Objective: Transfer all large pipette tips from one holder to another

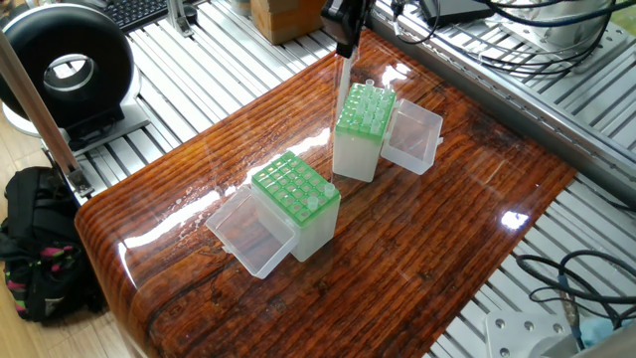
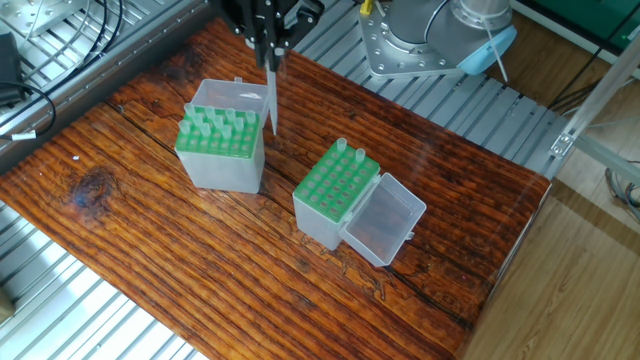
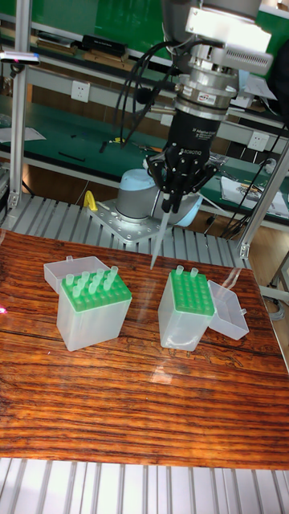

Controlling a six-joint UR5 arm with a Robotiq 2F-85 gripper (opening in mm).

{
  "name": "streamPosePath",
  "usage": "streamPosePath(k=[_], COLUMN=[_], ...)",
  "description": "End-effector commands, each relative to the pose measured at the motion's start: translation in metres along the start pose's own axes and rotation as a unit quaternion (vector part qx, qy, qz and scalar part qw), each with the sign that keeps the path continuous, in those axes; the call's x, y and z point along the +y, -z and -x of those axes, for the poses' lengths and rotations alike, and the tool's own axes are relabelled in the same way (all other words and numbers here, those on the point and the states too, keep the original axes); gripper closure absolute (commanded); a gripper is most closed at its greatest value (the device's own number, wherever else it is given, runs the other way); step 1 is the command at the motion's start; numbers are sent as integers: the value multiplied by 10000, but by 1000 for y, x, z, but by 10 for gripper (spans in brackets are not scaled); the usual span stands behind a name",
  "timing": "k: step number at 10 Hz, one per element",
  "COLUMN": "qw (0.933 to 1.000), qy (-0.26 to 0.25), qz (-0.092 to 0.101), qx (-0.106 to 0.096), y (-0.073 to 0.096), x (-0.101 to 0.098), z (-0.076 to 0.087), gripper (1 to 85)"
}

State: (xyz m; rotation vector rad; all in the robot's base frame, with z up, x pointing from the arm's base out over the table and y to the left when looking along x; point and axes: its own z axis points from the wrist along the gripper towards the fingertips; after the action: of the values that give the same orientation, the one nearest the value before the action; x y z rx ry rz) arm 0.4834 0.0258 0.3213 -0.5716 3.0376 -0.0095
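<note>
Above the wooden table [image 3: 144, 418], one slim translucent cone tip [image 3: 158, 241] hangs point down, pinched in the black gripper [image 3: 166, 210], between the two racks. Fuller green-grid rack [image 3: 95, 309] holds more whitish tips [image 2: 215, 125]; other rack [image 3: 187, 305] has few. Clear hinged lids [image 2: 385, 222] lie open. Glossy striped wood grain.

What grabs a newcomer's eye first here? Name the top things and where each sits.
The gripper hangs above the table, shut on one tip that dangles in the air between the two racks. The fuller rack sits at one side with many tips standing in it. The other rack holds only a couple at one corner, its clear lid flopped open beside it.
</note>
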Motion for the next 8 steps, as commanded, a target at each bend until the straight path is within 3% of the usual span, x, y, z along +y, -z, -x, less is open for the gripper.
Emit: streamPosePath(k=[1, 2, 4, 5, 8], qw=[9986, 9979, 9976, 9976, 9987], qy=[522, 653, 692, 684, 440], qz=[24, 11, 4, -3, -179], qx=[40, 30, 51, 54, 187], y=[0, -6, -8, -7, 6], x=[-4, -18, -17, -6, 57], z=[-5, -12, -17, -15, -9], gripper=[773, 770, 757, 753, 760])
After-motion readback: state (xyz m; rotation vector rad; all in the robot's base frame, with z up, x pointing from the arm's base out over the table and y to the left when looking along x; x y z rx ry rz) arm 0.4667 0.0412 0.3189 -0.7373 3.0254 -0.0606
